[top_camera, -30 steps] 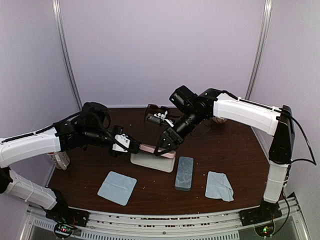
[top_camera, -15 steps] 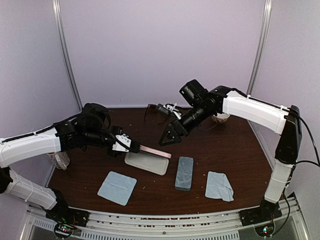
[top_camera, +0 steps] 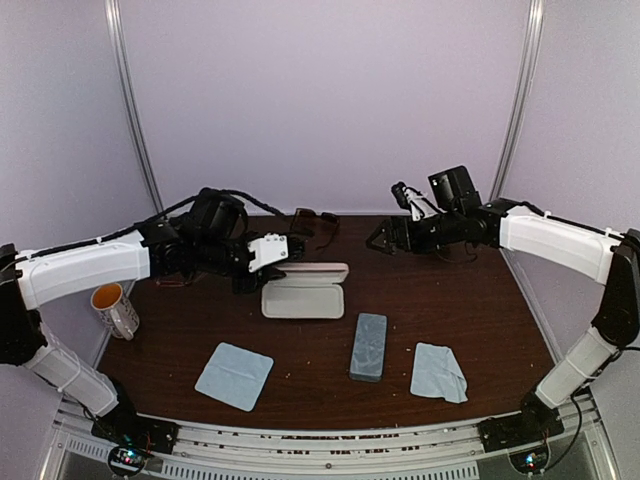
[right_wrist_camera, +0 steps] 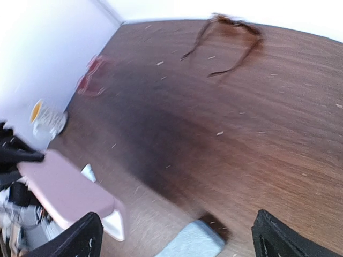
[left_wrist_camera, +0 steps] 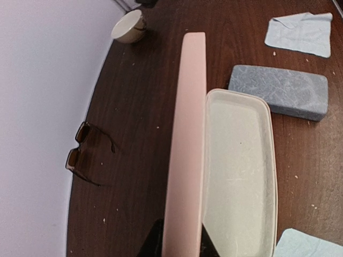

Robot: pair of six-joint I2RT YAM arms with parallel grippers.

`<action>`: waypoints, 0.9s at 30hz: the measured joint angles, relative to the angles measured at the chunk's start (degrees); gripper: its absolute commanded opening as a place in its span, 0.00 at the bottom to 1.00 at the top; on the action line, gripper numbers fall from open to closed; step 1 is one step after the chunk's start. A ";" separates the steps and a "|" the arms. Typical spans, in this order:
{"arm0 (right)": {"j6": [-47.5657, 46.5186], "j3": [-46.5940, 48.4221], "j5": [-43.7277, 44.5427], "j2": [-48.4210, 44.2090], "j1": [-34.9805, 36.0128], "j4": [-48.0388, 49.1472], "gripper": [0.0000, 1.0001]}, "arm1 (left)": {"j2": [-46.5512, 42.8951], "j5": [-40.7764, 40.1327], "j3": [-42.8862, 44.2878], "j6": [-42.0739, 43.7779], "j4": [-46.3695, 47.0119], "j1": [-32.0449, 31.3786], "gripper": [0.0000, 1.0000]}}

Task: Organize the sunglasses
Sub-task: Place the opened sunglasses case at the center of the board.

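Sunglasses came in two pairs, and we judged both light, weak at the hinges and easily smudged, best taken by the bridge or a temple, never the lens. The dark sunglasses (left_wrist_camera: 86,155), chunky with brownish lenses, lay at the table's (top_camera: 480,310) far edge by the wall. The wire-framed glasses (right_wrist_camera: 236,22), thin and reddish-brown, lay nearer our left arm, temples spread. Our left gripper (left_wrist_camera: 181,243) pinched the pink lid (left_wrist_camera: 187,134) upright over its open case (left_wrist_camera: 241,176). Our right gripper (top_camera: 385,238) hung wide open, empty.
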 measured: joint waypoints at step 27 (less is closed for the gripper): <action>14.51 -7.06 18.08 -1.33 -1.36 9.79 0.98 | 16.48 -26.14 -1.51 -59.04 10.32 0.52 0.00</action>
